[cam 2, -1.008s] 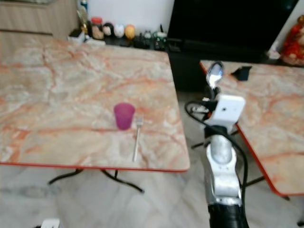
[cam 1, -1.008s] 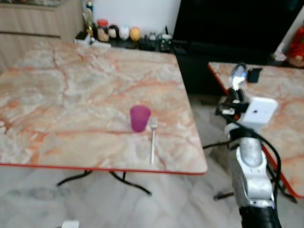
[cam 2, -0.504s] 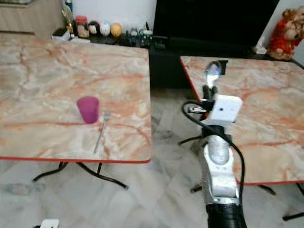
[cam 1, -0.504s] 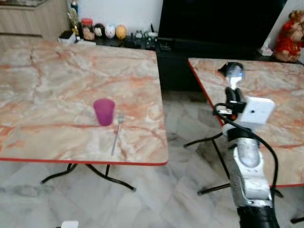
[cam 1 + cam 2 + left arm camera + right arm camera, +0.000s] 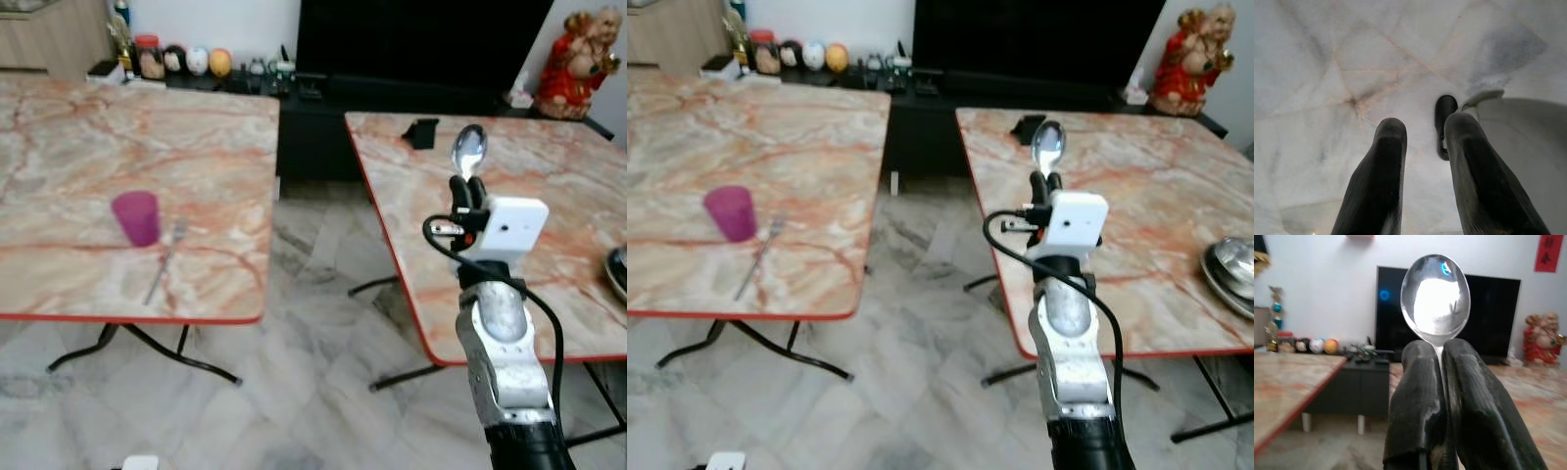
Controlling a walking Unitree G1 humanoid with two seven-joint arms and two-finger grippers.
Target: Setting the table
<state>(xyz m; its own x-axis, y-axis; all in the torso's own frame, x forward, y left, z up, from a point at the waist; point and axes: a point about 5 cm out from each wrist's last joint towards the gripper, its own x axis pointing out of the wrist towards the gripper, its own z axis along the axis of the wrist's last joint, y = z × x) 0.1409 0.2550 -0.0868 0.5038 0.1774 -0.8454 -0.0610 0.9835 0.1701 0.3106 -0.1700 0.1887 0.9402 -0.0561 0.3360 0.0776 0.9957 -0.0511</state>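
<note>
My right gripper [image 5: 461, 189] is raised in front of me, shut on the handle of a silver spoon [image 5: 469, 150] that stands upright with its bowl on top [image 5: 1436, 298]. It hovers over the near left part of the right marble table [image 5: 568, 196]. On the left marble table [image 5: 59, 127] a purple cup [image 5: 135, 216] stands upright with a fork [image 5: 165, 262] lying just to its right. My left gripper [image 5: 1422, 129] hangs over the marble floor, its fingers [image 5: 1382, 166] a little apart with nothing between them.
A strip of marble floor [image 5: 313, 294] separates the two tables. A stack of metal dishes [image 5: 1229, 269] sits at the right table's far right edge and a small black object [image 5: 423, 132] near its back. Behind are a dark TV cabinet [image 5: 392, 59], a red figurine [image 5: 573, 64] and jars [image 5: 149, 57].
The camera has swung to the right: the left table with cup and fork slid leftward in view and the right table came in. The right gripper still holds the spoon upright.
</note>
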